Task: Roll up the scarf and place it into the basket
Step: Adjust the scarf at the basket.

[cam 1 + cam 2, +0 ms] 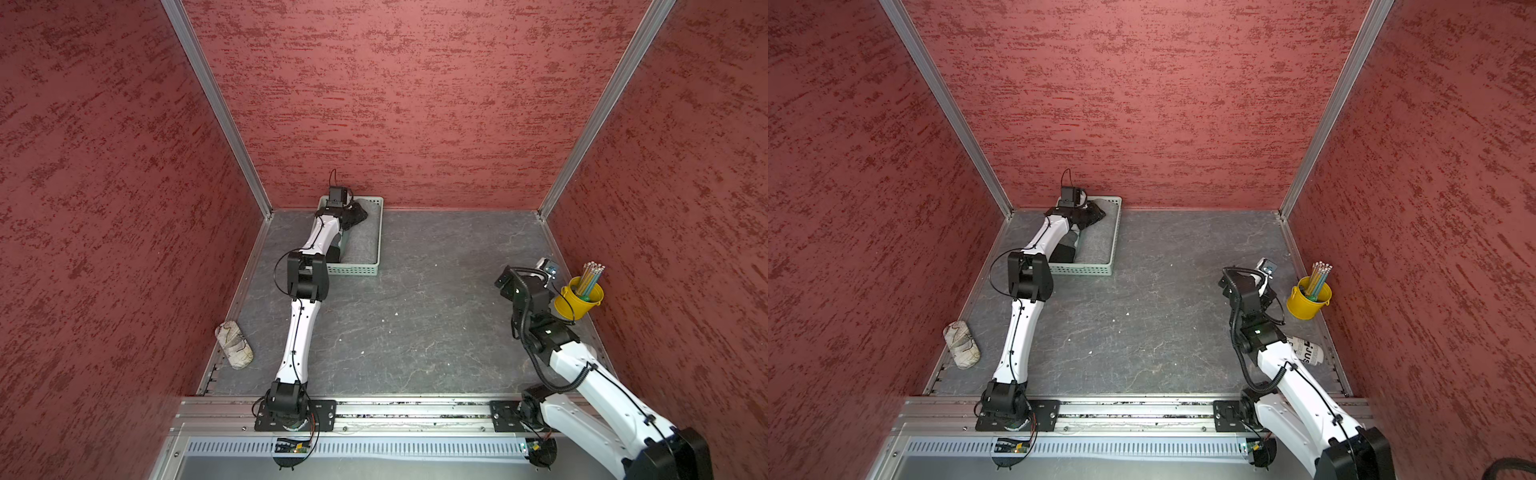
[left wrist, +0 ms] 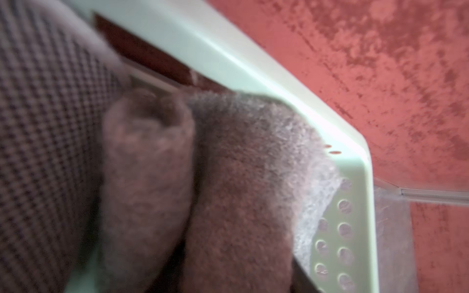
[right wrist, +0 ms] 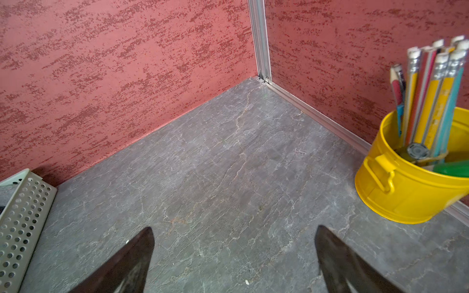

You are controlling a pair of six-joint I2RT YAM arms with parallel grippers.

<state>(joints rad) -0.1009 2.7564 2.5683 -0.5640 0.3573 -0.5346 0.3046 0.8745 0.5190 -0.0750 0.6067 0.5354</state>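
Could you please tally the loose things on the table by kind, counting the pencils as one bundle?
Open containers: 2 (pale mint-green perforated plastic basket, small yellow metal bucket)
Bundle of pencils: 1
Fuzzy brown-grey scarf: 1
Pale patterned oblong case: 1
White cylinder with black lettering: 1
Total: 6

We see three walls of mottled dark-red textured panel closing the cell at nine, twelve and three o'clock, joined by bare aluminium posts that rise from the far corners at eleven and one. The floor is a grey, stone-like slab with pale veins, evenly lit. An aluminium rail edges it at six o'clock.
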